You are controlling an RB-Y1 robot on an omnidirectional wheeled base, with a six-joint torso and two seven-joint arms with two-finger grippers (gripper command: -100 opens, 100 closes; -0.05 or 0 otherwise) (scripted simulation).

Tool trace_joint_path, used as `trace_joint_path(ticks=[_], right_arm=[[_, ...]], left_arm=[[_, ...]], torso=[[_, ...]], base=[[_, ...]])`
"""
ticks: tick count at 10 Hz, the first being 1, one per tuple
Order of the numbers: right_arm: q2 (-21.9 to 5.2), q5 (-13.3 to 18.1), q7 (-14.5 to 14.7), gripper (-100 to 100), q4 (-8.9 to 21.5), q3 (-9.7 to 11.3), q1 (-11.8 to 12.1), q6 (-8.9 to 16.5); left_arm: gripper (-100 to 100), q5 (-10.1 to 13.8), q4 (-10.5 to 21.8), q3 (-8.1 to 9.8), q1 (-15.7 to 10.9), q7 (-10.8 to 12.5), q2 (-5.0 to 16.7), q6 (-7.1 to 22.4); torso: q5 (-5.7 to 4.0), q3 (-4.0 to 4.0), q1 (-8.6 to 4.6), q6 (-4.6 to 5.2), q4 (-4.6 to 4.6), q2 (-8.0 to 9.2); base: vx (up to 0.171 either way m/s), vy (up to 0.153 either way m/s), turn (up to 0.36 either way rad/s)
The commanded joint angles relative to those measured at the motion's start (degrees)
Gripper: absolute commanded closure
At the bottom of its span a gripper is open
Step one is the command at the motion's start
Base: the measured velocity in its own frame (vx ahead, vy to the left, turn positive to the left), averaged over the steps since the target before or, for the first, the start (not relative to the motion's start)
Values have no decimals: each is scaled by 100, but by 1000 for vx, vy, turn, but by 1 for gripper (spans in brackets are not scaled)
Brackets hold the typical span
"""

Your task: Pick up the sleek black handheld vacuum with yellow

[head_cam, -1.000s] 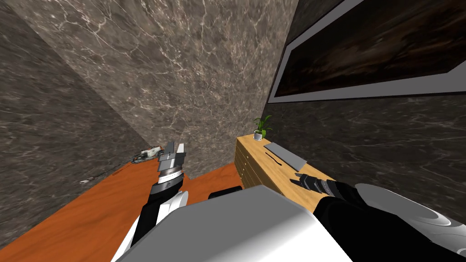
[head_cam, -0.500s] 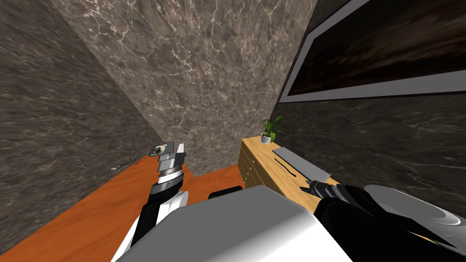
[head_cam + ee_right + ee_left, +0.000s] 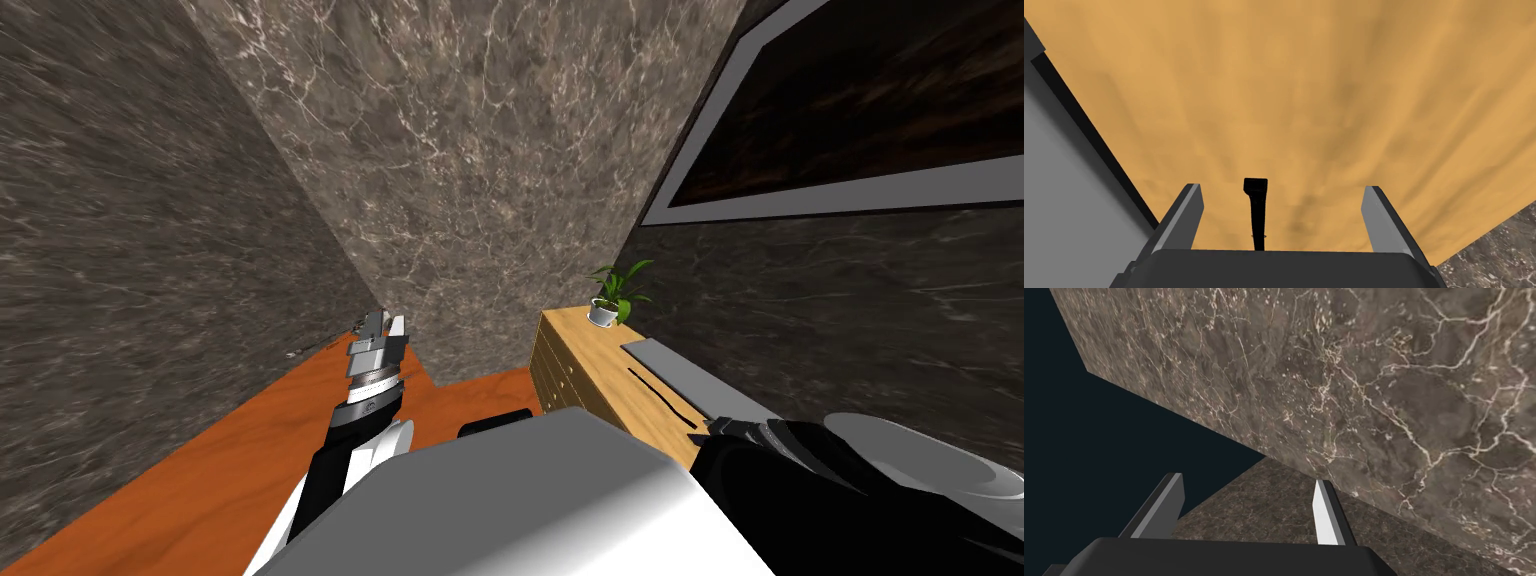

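A thin black object (image 3: 652,386) lies on the light wooden dresser top (image 3: 590,360), beside a flat grey slab (image 3: 680,372). In the right wrist view the black object (image 3: 1255,200) lies on the wood between the open fingers of my right gripper (image 3: 1281,187), close to the gripper's body. No yellow shows on it. In the head view my right gripper (image 3: 702,432) hangs over the near end of the dresser. My left gripper (image 3: 385,322) is raised over the orange floor near the wall corner, and the left wrist view shows it (image 3: 1249,480) open with nothing in it.
A small potted plant (image 3: 615,296) stands at the far end of the dresser. The grey slab (image 3: 1064,200) lies just beside my right gripper's finger. Dark marbled walls (image 3: 480,180) close in on three sides. A framed dark picture (image 3: 860,120) hangs above the dresser.
The whole head picture has shifted right, so I have turned left. A small whitish object on the floor by the left wall has passed behind my left gripper.
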Motion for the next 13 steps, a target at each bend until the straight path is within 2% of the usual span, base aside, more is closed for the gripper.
trace_joint_path(ticks=[1,3,4,6,7,9,10,11,12,13], right_arm=[[-62,87,-68,-100,159,42,-2,-60],[-235,406,-348,-100,535,191,69,-196],[-235,406,-348,-100,535,191,69,-196],[-355,661,-582,-100,836,345,114,-304],[-355,661,-582,-100,836,345,114,-304],[-446,907,-819,-100,1123,536,147,-407],[-458,948,-860,-100,1171,573,151,-425],[-450,898,-750,-100,1222,569,76,-431],[-454,907,-764,0,1237,579,76,-441],[-396,877,-853,-100,1339,689,-10,-397]], left_arm=[[0,0,0,0,0,0,0,0],[0,0,0,0,0,0,0,0],[0,0,0,0,0,0,0,0],[0,0,0,0,1,0,0,0],[0,0,0,0,1,0,0,0],[0,0,0,1,1,0,0,0],[0,0,0,0,1,0,0,0],[0,0,0,1,1,0,0,0],[0,0,0,1,1,0,0,0],[0,0,0,1,0,0,0,0]], torso=[[0,0,0,0,0,0],[0,5,0,4,2,9],[1,-4,2,-1,-2,-7],[1,0,6,4,0,2],[3,-3,7,3,-1,-5],[0,3,-1,6,1,7],[0,-6,1,3,-2,-9],[2,-6,9,6,-3,-8],[2,7,8,4,3,15],[1,18,4,5,8,32]], base=[[92,24,108],[119,28,219],[129,34,109],[123,32,166],[110,10,65],[132,7,140],[146,34,151],[53,15,9],[10,2,-2],[-79,5,271]])
